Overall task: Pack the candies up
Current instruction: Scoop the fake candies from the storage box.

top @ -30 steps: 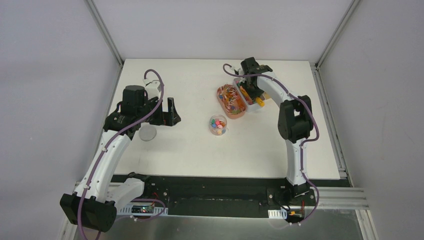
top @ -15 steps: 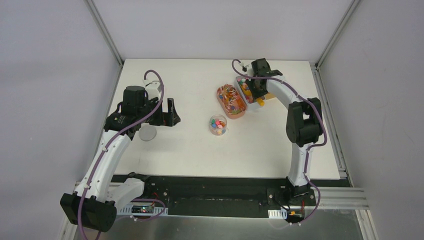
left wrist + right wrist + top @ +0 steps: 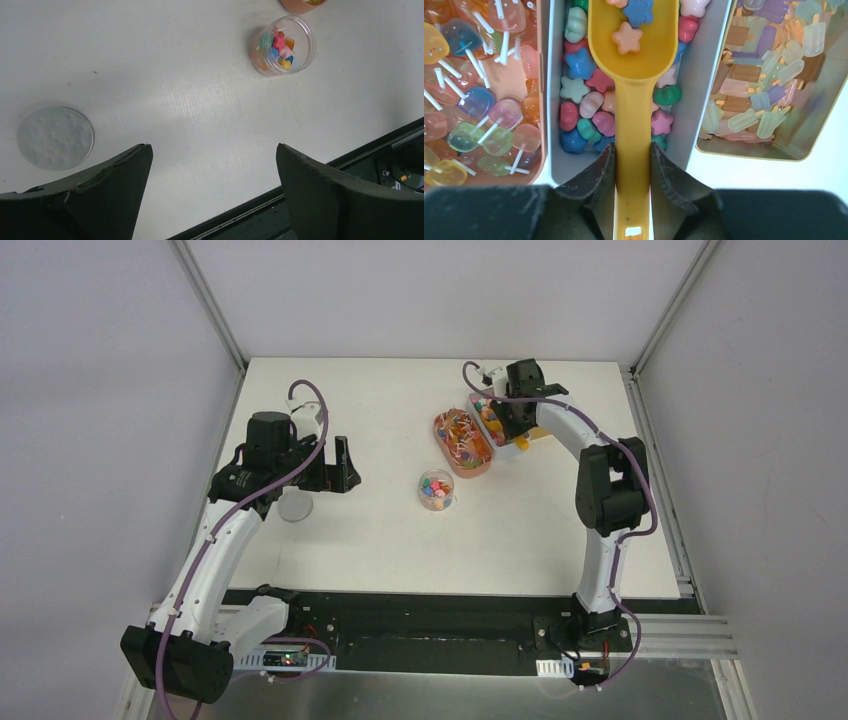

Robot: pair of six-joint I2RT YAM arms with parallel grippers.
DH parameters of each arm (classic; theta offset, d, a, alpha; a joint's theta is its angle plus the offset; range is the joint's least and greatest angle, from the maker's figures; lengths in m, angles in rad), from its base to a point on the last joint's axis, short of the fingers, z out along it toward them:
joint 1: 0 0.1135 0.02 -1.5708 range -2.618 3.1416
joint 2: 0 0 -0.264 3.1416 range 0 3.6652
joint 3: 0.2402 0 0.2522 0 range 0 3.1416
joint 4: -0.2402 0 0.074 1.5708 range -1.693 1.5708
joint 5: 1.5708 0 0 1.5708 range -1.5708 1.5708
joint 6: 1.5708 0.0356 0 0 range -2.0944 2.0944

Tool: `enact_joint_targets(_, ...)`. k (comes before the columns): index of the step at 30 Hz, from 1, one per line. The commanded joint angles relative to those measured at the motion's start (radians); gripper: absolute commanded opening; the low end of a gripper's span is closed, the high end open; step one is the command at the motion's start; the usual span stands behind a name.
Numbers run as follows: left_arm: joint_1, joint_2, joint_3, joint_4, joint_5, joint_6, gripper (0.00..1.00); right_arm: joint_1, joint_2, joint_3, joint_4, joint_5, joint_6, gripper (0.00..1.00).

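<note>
Right gripper [image 3: 633,150] pinching yellow scoop [image 3: 633,110] handle, star candies [image 3: 626,39] in scoop bowl just ahead of jaws over white tray [image 3: 696,100]; left gripper [image 3: 212,150] spread

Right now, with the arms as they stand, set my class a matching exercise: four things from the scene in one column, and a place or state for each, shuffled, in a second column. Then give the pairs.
Column one
1. scoop
2. jar
3. round lid
4. left gripper

Column two
A. lying flat on the table, apart from the jar
B. open, holding nothing
C. handle clamped in the right gripper, bowl carrying candies
D. upright, lidless, a few candies inside

Pairs: 1-C, 2-D, 3-A, 4-B
</note>
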Motion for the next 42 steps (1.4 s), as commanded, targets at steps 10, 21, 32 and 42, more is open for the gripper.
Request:
enact_joint_targets(10, 0.004, 0.0, 0.004, 0.023, -0.002, 0.022, 0.99, 0.007, -0.12, -0.128, 0.089, 0.014, -0.06, 0.0)
enact_joint_targets(21, 0.005, 0.001, 0.004, 0.023, 0.0, 0.023, 0.99, 0.013, -0.186, -0.225, 0.201, 0.032, -0.089, 0.0)
enact_joint_targets(32, 0.004, 0.0, 0.004, 0.023, -0.002, 0.023, 0.99, 0.022, -0.201, -0.233, 0.229, 0.06, -0.096, 0.0)
enact_joint_targets(42, 0.005, 0.002, 0.006, 0.024, -0.002, 0.022, 0.99, 0.022, -0.229, -0.263, 0.285, 0.038, -0.079, 0.0)
